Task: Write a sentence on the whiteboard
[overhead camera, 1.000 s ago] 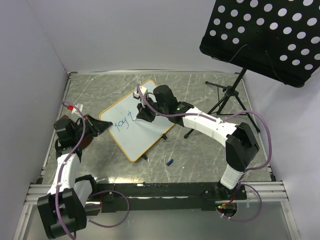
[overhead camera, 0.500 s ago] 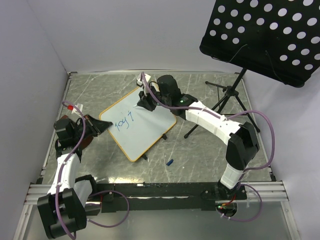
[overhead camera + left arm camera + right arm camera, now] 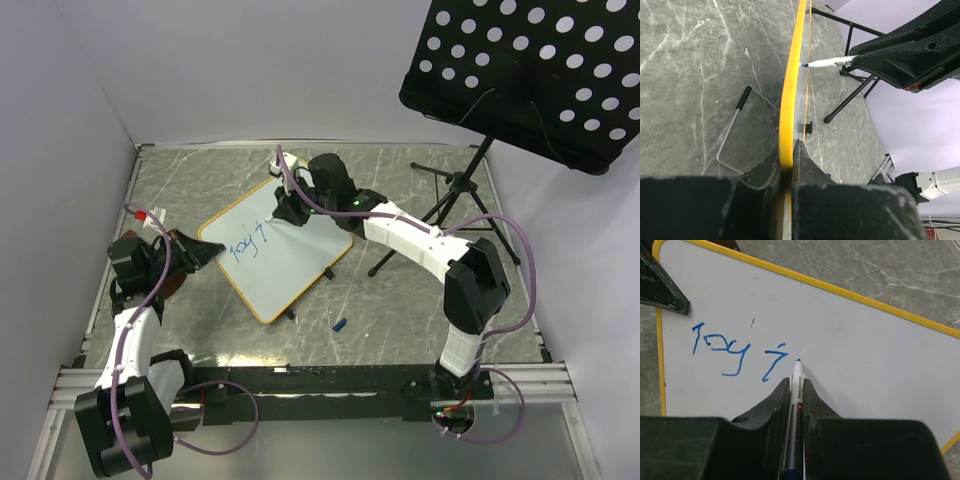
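The whiteboard (image 3: 292, 265) with a yellow-orange frame lies tilted at the table's middle. Blue writing (image 3: 247, 245) on it reads "Joy" plus one short stroke with a dot, clearer in the right wrist view (image 3: 722, 347). My left gripper (image 3: 208, 250) is shut on the board's left edge; in the left wrist view the frame (image 3: 788, 90) sits between the jaws (image 3: 788, 155). My right gripper (image 3: 288, 210) is shut on a blue marker (image 3: 796, 390). Its tip (image 3: 798, 360) is at the board's surface just right of the last stroke.
A blue marker cap (image 3: 340, 325) lies on the table in front of the board. A black perforated music stand (image 3: 530, 70) on tripod legs (image 3: 450, 195) stands at the right. The board's wire prop (image 3: 732, 127) rests on the table behind it.
My right gripper with the marker has moved a little toward the board's far side, just right of the last stroke. The writing has gained a small dot above the last stroke. The left arm has not moved.
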### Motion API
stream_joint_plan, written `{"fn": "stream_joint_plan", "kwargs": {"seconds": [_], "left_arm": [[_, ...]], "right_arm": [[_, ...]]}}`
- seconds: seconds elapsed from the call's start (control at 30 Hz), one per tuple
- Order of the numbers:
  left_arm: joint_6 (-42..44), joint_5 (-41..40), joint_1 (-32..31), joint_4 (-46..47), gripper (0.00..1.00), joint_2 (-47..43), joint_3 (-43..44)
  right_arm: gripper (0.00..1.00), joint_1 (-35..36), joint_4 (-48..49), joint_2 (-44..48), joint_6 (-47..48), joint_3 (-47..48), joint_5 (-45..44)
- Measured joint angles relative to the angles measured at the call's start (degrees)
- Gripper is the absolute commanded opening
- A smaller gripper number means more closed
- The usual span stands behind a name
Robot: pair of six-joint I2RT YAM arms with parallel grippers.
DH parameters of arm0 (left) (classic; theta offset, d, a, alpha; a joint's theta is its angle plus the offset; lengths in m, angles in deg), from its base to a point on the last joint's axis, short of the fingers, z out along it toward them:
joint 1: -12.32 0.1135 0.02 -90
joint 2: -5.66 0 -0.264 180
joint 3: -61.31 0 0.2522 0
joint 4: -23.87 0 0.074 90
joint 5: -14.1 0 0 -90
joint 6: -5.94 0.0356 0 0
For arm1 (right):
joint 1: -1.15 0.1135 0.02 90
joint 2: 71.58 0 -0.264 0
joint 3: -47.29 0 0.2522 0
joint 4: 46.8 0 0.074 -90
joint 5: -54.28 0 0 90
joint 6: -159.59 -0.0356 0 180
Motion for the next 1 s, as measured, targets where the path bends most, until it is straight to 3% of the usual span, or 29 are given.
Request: {"fn": "stream_joint_plan", "kwargs": {"seconds": [1.0], "left_arm": [[0.0,-0.1,0.0,0.0,0.01,0.0,0.0]], "right_arm": [[0.00,0.5,0.0,2.6,0.8,-5.8,2.6]]}}
